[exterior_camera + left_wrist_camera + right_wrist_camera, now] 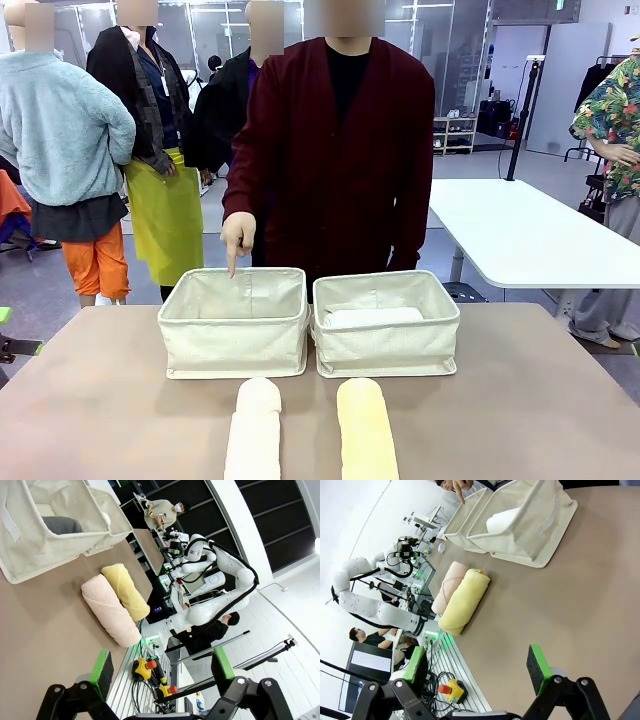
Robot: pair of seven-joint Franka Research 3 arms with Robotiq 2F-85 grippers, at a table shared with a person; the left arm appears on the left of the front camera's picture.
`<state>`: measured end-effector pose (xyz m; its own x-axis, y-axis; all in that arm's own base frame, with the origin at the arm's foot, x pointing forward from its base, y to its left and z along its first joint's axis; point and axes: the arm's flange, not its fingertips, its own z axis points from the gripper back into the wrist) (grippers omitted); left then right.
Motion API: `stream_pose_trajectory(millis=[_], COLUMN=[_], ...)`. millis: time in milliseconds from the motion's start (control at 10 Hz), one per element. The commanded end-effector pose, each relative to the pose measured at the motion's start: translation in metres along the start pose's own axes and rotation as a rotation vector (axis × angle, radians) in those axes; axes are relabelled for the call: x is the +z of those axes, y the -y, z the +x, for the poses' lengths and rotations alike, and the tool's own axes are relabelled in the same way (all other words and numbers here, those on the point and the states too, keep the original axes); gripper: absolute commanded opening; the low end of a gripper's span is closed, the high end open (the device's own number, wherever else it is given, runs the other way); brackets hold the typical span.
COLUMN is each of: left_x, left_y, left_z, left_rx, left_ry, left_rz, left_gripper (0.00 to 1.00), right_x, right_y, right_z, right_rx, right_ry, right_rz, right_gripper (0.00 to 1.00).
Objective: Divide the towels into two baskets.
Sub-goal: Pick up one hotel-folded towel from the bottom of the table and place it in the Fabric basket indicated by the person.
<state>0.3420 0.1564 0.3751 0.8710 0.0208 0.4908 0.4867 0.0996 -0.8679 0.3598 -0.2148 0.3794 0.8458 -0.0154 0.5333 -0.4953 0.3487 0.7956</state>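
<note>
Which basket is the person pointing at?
The basket on the robot's left: the person's hand points a finger down at its far rim. The other basket, with the white towel, has no hand near it.

Brown bench [90,410], matte top. Person [340,170] in dark red cardigan over black top stands at far side, mid. Bg R: white table [520,235], black pole [521,120] behind it, small shelf cart [455,135] further back by glass wall. L wrist view: yellow e-stop box [145,666] w/ red btn on ribbed metal plate [122,690] off bench edge, cables beside it; 2nd e-stop box [167,691] just beside. Seated person in beige [162,511] far off.
</note>
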Motion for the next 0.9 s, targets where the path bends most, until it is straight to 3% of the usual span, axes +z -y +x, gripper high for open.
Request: stream_pose_trajectory(millis=[0,300,500,800], left_x=[-0.035,-0.131,-0.193,-0.255], left_y=[0.012,0.043,0.053,0.044], left_z=[0.004,0.013,0.013,0.006], left_rx=[0.034,0.195,0.243,0.249], left_ry=[-0.054,-0.156,-0.207,-0.226], left_rz=[0.062,0.245,0.45,0.631], left_gripper=[1.0,1.0,1.0,1.0], right_x=[0.001,0.001,0.001,0.001], right_y=[-0.005,-0.005,-0.005,-0.005], right_z=[-0.002,-0.002,-0.002,-0.002], right_rx=[0.0,0.0,0.0,0.0], right_ry=[-0.01,-0.01,-0.01,-0.01], right_rz=[-0.003,-0.003,-0.003,-0.003], right_gripper=[1.0,1.0,1.0,1.0])
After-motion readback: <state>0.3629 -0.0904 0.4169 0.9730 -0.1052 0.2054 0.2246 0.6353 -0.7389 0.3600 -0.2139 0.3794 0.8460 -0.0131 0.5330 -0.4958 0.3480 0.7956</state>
